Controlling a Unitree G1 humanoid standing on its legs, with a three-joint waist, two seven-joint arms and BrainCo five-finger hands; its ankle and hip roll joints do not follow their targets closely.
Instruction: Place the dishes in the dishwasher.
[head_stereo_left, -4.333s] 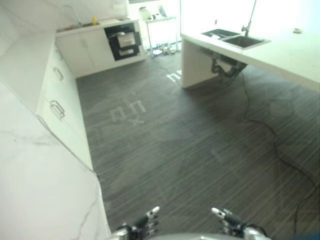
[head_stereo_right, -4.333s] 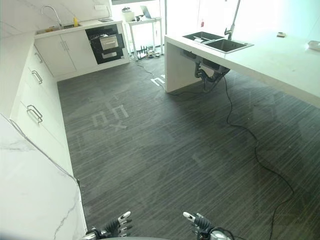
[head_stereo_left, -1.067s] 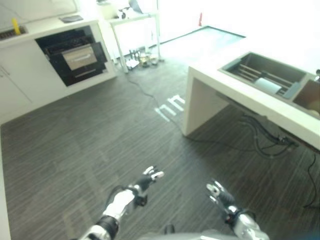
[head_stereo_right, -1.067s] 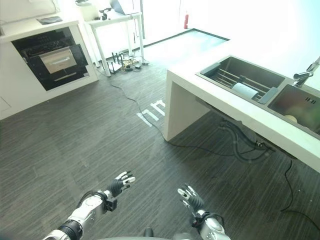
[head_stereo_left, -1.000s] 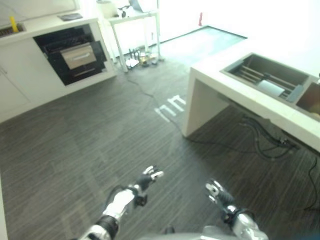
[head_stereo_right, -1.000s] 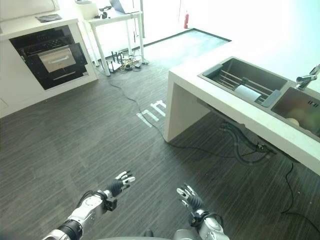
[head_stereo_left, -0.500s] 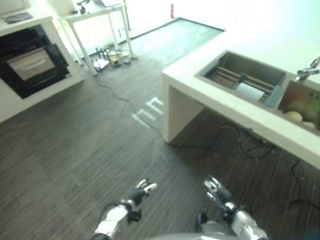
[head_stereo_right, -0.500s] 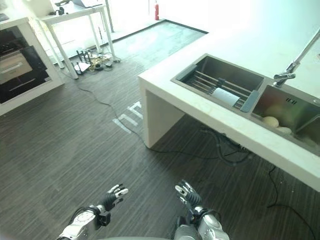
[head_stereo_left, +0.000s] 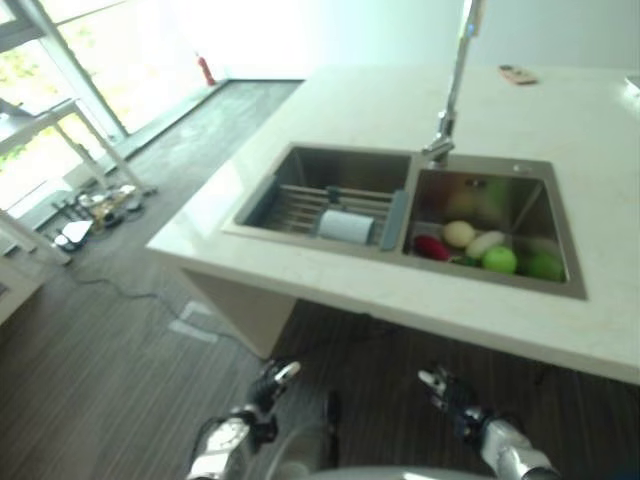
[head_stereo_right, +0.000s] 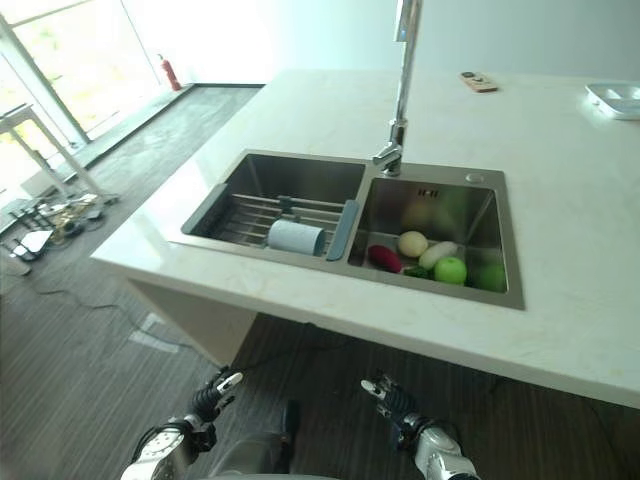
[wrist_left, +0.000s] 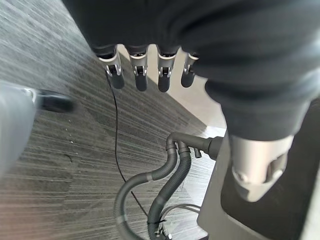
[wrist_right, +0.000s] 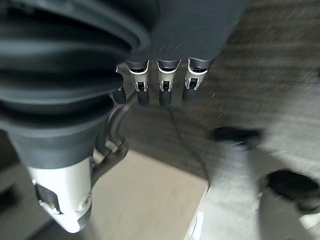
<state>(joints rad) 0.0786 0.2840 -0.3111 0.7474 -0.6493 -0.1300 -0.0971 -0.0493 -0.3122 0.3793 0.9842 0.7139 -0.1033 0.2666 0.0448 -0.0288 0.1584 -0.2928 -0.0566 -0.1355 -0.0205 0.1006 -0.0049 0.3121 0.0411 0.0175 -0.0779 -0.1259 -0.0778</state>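
While both hands hang low in front of the counter, nothing is held: the left hand and the right hand each show loosely straight, slightly spread fingers over the dark floor.

The only dish visible is one white tray-like dish at the counter's far right edge, well apart from both hands. It looks rigid, smooth and not breakable; I judge it light but slippery, best taken by its raised rim with the thumb on top and the fingers beneath.

One double sink sits in the counter under one tall faucet. Its left basin holds one rack with one pale roll-shaped object. The right basin holds produce, about six pieces, one of them red, two pale and two or three green. One small flat object lies beyond the faucet. I cannot spot a dishwasher.
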